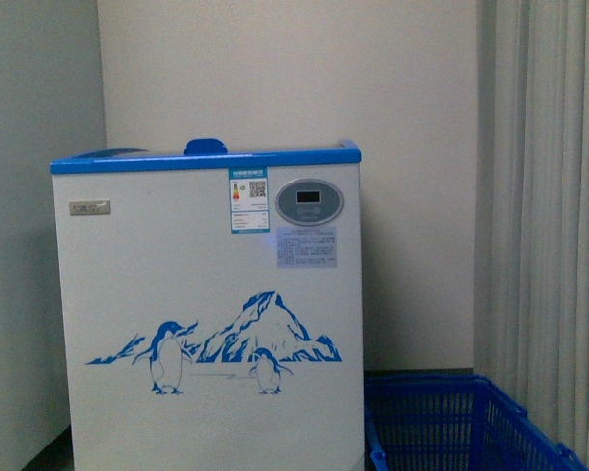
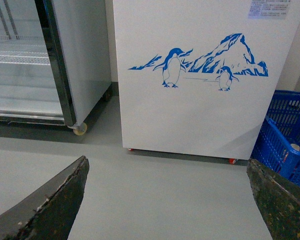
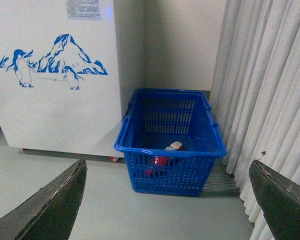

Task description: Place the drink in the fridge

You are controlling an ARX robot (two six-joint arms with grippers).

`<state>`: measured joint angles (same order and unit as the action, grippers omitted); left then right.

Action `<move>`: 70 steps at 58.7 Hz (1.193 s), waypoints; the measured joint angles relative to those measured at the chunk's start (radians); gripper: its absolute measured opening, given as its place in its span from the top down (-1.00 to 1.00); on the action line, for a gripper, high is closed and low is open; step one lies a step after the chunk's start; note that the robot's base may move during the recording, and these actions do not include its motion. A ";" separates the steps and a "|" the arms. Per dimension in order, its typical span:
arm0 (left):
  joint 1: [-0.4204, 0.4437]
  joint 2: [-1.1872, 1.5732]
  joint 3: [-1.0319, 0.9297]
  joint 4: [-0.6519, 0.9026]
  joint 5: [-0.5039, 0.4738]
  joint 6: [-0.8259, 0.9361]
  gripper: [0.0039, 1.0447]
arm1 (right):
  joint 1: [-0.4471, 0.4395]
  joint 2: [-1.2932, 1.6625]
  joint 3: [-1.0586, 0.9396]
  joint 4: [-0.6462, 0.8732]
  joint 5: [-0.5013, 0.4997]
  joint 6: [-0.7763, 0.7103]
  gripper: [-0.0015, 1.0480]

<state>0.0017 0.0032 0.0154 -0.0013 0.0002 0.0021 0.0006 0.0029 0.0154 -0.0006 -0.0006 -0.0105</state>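
Left pincer [image 2: 166, 167] and right pincer [image 3: 167, 167] gape wide, empty; the sticker [image 1: 248, 200] on the fridge [image 1: 206, 314] is illegible.

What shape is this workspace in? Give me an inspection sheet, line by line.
Surface: grey floor; no table seen.
Job's things: fridge stands on the floor, and its lid cannot be judged from these angles. The drink cannot be identified. Red and pale items lie in the blue crate, too small to name.
Clutter: nothing seen beyond the crate's contents.
Grippers: left gripper open, empty; right gripper open, empty.
Cables: nothing seen.
Surroundings: pale curtain beside the crate; glass-door cabinet beside the fridge.
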 joint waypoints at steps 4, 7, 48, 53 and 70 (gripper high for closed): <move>0.000 0.000 0.000 0.000 0.000 0.000 -0.85 | 0.000 0.000 0.000 0.000 0.000 0.000 -0.86; 0.000 0.000 0.000 0.000 0.000 0.000 -0.85 | 0.000 0.000 0.000 0.000 0.000 0.000 -0.86; 0.000 0.000 0.000 0.000 0.000 0.000 -0.85 | 0.000 0.000 0.000 0.000 0.000 0.000 -0.86; 0.000 0.000 0.000 0.000 0.000 0.000 -0.85 | 0.000 0.000 0.000 0.000 0.000 0.000 -0.86; 0.000 0.000 0.000 0.000 0.000 0.000 -0.85 | 0.000 0.000 0.000 0.000 0.000 0.000 -0.86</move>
<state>0.0017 0.0032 0.0154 -0.0013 0.0002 0.0021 0.0006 0.0029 0.0154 -0.0006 -0.0006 -0.0105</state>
